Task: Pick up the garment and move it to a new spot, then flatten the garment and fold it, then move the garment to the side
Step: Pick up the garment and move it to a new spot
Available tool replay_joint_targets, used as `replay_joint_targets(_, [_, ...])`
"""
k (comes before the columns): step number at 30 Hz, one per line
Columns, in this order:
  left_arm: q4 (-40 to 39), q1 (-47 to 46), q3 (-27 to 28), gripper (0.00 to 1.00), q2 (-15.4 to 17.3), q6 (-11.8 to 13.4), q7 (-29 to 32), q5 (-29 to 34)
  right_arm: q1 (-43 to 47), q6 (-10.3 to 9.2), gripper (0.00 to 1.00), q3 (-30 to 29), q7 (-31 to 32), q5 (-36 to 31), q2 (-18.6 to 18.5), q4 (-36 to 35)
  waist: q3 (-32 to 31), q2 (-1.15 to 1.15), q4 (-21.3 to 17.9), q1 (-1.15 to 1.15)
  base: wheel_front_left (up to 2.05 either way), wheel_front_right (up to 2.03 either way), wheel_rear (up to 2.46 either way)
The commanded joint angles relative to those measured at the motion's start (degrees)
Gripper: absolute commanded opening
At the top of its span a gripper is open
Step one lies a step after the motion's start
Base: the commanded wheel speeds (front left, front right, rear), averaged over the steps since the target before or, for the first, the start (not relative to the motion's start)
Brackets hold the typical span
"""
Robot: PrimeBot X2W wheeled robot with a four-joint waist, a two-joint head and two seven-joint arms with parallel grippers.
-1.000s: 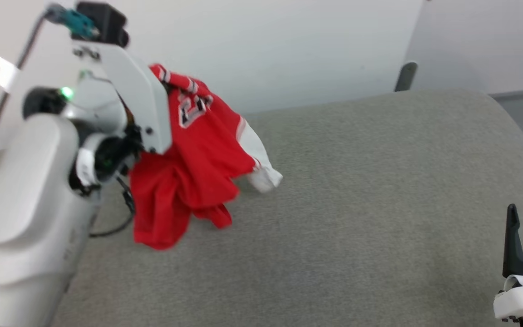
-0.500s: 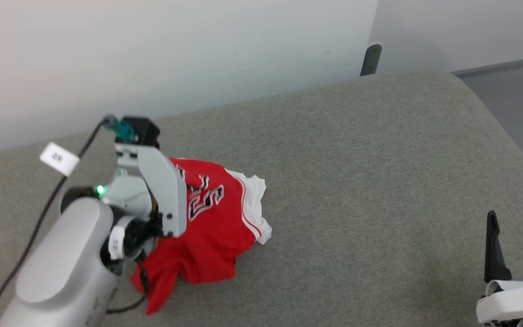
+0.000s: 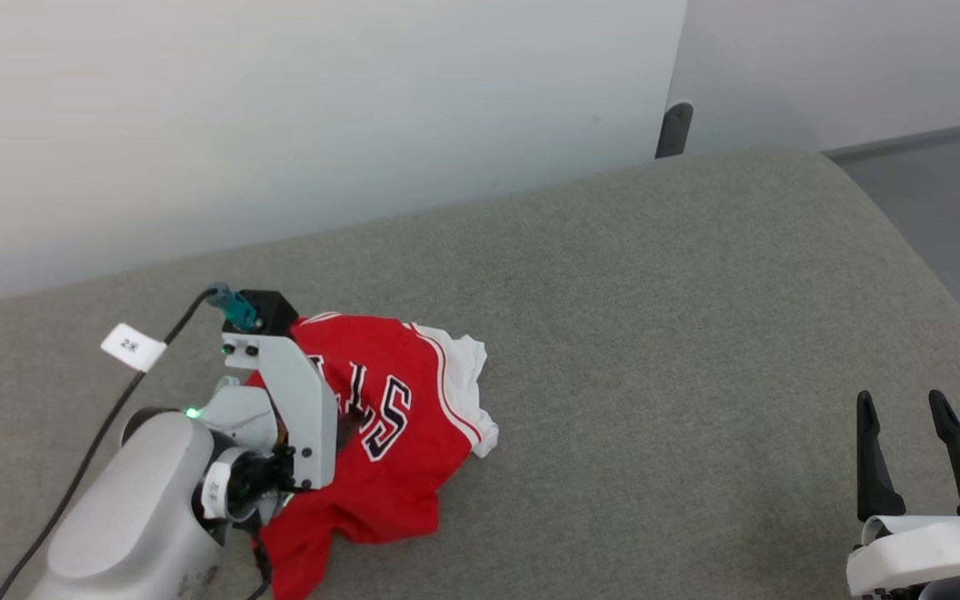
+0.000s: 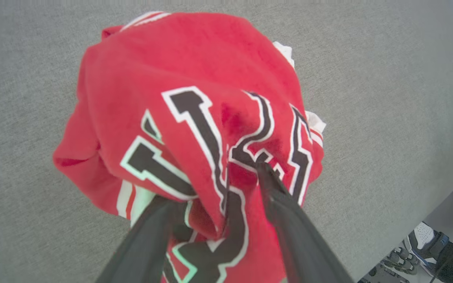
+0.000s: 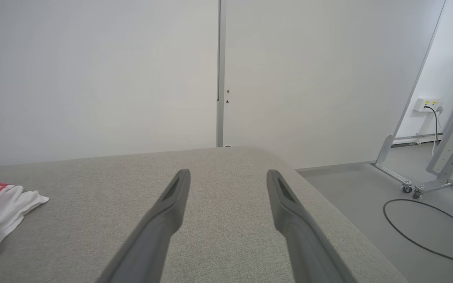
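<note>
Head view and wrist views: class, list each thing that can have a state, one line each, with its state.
garment: crumpled in a heap on the grey padded surface, neither flattened nor folded.
left gripper: open, a fold of the garment between its fingers.
right gripper: open, empty, apart from the garment.

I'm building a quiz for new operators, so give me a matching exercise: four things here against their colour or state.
Things: 1 garment; 2 left gripper; 3 right gripper; 4 cable tag.
States: A small, white; B fingers apart over bare grey surface; C crumpled heap; D fingers apart, red cloth between.
Pairs: 1-C, 2-D, 3-B, 4-A.
</note>
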Motion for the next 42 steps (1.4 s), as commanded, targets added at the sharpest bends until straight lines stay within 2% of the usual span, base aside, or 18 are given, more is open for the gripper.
replay_joint_targets(1, [-0.25, 0.39, 0.08, 1.00, 0.06, -0.37, -0.36, -0.40, 0.20, 0.00, 1.00, 0.17, 0.15, -0.06, -0.43, -0.13, -1.05, 0.00, 0.80, 0.00, 0.00, 0.00, 0.00])
replay_joint_targets(6, [-1.72, 1.14, 0.83, 1.00, 0.88, -0.45, -1.23, -0.68, 0.89, -0.01, 1.00, 0.69, 0.55, 0.26, -1.12, -0.41, -2.51, 0.00, 2.15, 0.00, 0.00, 0.00, 0.00])
replay_joint_targets(11, [-5.61, 3.24, 2.25, 1.00, 2.83, -0.45, -5.08, 0.18, 1.38, 0.00, 1.00, 1.56, 0.89, 0.69, -1.40, -0.93, -4.17, 0.00, 4.15, 0.00, 0.00, 0.00, 0.00])
replay_joint_targets(20, [-12.14, 11.09, 7.38, 1.00, 5.82, -1.79, -20.24, 1.44, 1.88, 0.00, 1.00, 3.20, -0.05, 2.02, -2.33, 0.55, -6.32, 0.00, 8.31, 0.00, 0.00, 0.00, 0.00])
replay_joint_targets(25, [-13.10, 16.56, 10.09, 1.00, 6.67, -3.92, -30.94, 2.37, 1.64, 0.00, 1.00, 3.83, -0.56, 2.34, -2.93, 1.91, -7.18, 0.00, 10.17, 0.00, 0.00, 0.00, 0.00])
replay_joint_targets(28, [-11.98, 20.03, 11.42, 1.00, 7.06, -5.45, -37.46, 2.89, 1.69, 0.00, 1.00, 4.05, -0.67, 2.51, -3.13, 2.64, -7.68, 0.00, 11.03, 0.00, 0.00, 0.00, 0.00])
replay_joint_targets(33, [-8.72, 24.75, 13.67, 1.00, 6.22, -6.44, -46.23, 2.77, 2.41, 0.00, 1.00, 3.73, -1.07, 2.45, -3.49, 3.13, -8.34, 0.00, 12.41, 0.00, 0.00, 0.00, 0.00])
replay_joint_targets(42, [-3.61, 29.49, 16.38, 1.00, 5.12, -7.13, -55.95, 3.23, 3.37, 0.00, 1.00, 3.48, -1.40, 2.64, -4.35, 4.08, -8.99, 0.00, 13.87, 0.00, 0.00, 0.00, 0.00])
